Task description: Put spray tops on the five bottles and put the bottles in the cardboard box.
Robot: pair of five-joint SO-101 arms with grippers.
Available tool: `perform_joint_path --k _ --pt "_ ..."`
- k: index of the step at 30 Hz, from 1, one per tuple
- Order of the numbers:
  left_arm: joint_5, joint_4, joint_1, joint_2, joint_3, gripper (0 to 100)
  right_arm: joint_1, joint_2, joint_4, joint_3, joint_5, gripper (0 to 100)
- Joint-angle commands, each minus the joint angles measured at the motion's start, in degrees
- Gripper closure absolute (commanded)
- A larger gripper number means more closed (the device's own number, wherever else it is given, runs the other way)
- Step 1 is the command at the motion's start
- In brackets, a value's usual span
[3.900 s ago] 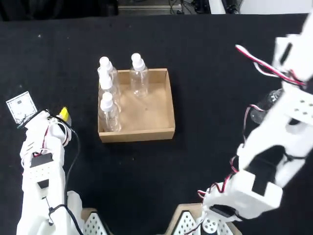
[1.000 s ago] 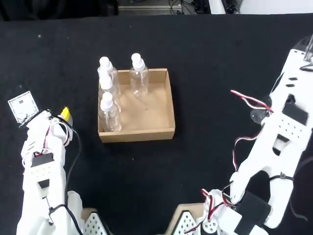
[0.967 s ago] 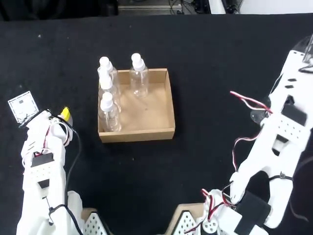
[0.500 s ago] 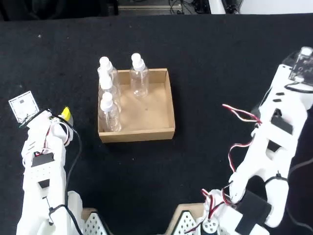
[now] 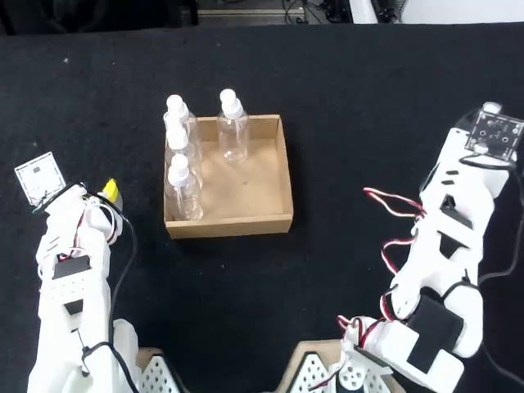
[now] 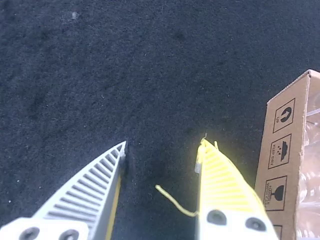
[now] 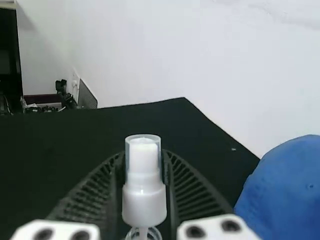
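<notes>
The cardboard box [image 5: 282, 176] sits mid-table. Inside it stand clear bottles with white spray tops: three in a row along one wall [image 5: 182, 187], [image 5: 178, 146], [image 5: 176, 113] and one at the far side [image 5: 232, 123]. My right gripper [image 7: 144, 156] is shut on a fifth bottle just below its spray top [image 7: 144, 185], held upright above the table; that top peeks out by the arm's wrist [image 5: 491, 107] at the right. My left gripper [image 6: 164, 147] is open and empty, low over the black cloth, with the box's outer wall [image 6: 287, 150] just beside it.
A black cloth [image 5: 352, 82] covers the table. The small white square at the left arm's tip is its wrist camera's board. The right arm [image 5: 450, 246] stretches along the right side. A blue object [image 7: 285, 195] and a white wall show behind the held bottle.
The right arm has straightened and swung its wrist down toward the table with the bottle in its gripper. The left arm and the boxed bottles stayed still.
</notes>
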Motion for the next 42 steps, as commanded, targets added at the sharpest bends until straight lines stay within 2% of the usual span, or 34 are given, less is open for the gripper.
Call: perform_joint_path --k 1,4,10,24,31,36,42 --pt "-0.4 -1.1 0.4 -0.5 -0.9 80 -1.1 -0.2 -1.7 0.5 -0.1 98.2" --pt "-0.4 -1.1 0.4 -0.5 -0.9 80 -1.1 -0.2 -1.6 1.5 -0.1 96.2" --pt "-0.4 -1.1 0.4 -0.5 -0.9 80 -1.2 -0.3 -1.7 1.9 -0.1 82.7" --pt "-0.4 -1.1 0.4 -0.5 -1.1 80 -1.1 -2.9 -0.6 2.2 -0.1 81.5" --pt "-0.4 -1.1 0.4 -0.5 -1.1 80 -3.8 -14.5 16.7 2.7 -0.1 64.8" --pt "-0.4 -1.1 0.4 -0.5 -1.0 80 -4.2 -16.8 24.2 2.9 -0.1 64.2" --pt "-0.4 -1.1 0.4 -0.5 -1.0 80 -3.8 -14.6 15.6 8.7 -0.1 64.2"
